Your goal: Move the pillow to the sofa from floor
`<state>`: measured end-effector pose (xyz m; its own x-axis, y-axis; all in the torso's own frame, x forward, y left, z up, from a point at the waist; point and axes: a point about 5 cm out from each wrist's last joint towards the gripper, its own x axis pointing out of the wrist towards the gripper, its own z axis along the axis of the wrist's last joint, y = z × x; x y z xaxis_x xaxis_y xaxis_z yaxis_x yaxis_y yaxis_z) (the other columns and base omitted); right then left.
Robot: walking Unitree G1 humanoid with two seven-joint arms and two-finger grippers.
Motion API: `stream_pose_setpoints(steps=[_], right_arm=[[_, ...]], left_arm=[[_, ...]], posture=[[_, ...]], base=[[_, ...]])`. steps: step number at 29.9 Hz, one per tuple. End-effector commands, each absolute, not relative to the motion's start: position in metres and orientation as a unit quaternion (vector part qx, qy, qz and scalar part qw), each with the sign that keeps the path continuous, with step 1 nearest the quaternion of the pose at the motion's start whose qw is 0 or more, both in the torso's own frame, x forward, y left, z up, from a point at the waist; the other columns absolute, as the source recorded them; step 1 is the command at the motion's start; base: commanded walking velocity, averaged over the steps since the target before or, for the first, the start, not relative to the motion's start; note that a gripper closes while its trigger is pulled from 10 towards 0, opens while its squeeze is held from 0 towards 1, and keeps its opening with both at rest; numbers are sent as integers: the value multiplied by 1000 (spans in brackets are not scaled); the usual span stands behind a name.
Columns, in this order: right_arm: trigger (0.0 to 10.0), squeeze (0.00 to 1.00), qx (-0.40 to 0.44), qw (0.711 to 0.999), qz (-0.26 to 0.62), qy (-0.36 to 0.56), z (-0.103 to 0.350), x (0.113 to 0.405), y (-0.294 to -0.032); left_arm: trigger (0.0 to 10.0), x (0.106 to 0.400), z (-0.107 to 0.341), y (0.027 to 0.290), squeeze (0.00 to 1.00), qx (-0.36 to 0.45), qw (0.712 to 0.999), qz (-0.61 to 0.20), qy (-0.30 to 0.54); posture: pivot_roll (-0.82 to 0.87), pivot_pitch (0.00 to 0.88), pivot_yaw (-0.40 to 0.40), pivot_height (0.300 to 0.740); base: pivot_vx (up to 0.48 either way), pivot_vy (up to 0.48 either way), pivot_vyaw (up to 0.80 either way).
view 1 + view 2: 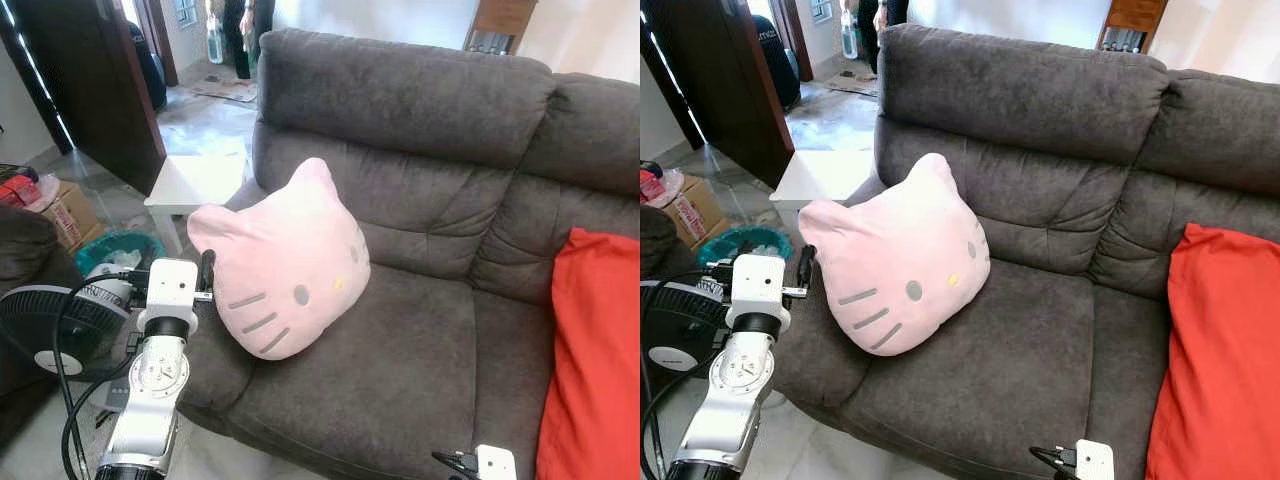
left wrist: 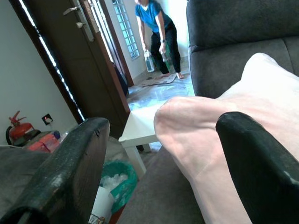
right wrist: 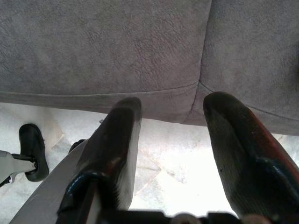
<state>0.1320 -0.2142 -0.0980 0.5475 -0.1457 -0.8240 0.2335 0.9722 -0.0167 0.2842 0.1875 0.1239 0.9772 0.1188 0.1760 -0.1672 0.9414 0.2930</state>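
The pink cat-face pillow (image 1: 285,265) rests tilted on the grey sofa's (image 1: 420,360) left seat, leaning toward the armrest. My left gripper (image 1: 205,272) is at the pillow's left edge, above the armrest. In the left wrist view its black fingers (image 2: 70,163) stand wide apart, and the pillow's corner (image 2: 196,121) lies between and just beyond them, so the left gripper (image 2: 163,126) is open. My right gripper (image 1: 455,462) hangs low by the sofa's front edge. In the right wrist view the right gripper (image 3: 173,102) is open and holds nothing, facing the seat front and the floor.
A red cushion (image 1: 590,350) fills the sofa's right end. Left of the sofa stand a white side table (image 1: 195,185), a teal bin (image 1: 115,250), a black fan (image 1: 50,325) and a cardboard box (image 1: 65,215). A person (image 2: 156,35) bends down beyond the dark door (image 1: 95,80).
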Motion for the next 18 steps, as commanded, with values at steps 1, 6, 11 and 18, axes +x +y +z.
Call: stream_pose_setpoints(steps=[1, 6, 11, 18], right_arm=[[10000, 0, 52, 878, -114, 461, -98, 132, -215], [10000, 0, 49, 879, -111, 462, -98, 132, -216], [10000, 0, 47, 880, -108, 460, -97, 132, -217], [10000, 0, 45, 880, -105, 460, -97, 132, -217]], left_arm=[[10000, 283, 120, 184, 0, 151, 984, 65, -68], [10000, 282, 117, 183, 0, 149, 985, 64, -64], [10000, 280, 116, 183, 0, 145, 985, 64, -61], [10000, 282, 114, 178, 0, 142, 986, 59, -58]], posture=[[255, 19, -56, 740], [252, 32, -62, 740], [236, 50, -65, 740], [223, 67, -63, 740]], base=[[0, 0, 0], [0, 0, 0], [-154, 0, 0], [-289, 0, 0]])
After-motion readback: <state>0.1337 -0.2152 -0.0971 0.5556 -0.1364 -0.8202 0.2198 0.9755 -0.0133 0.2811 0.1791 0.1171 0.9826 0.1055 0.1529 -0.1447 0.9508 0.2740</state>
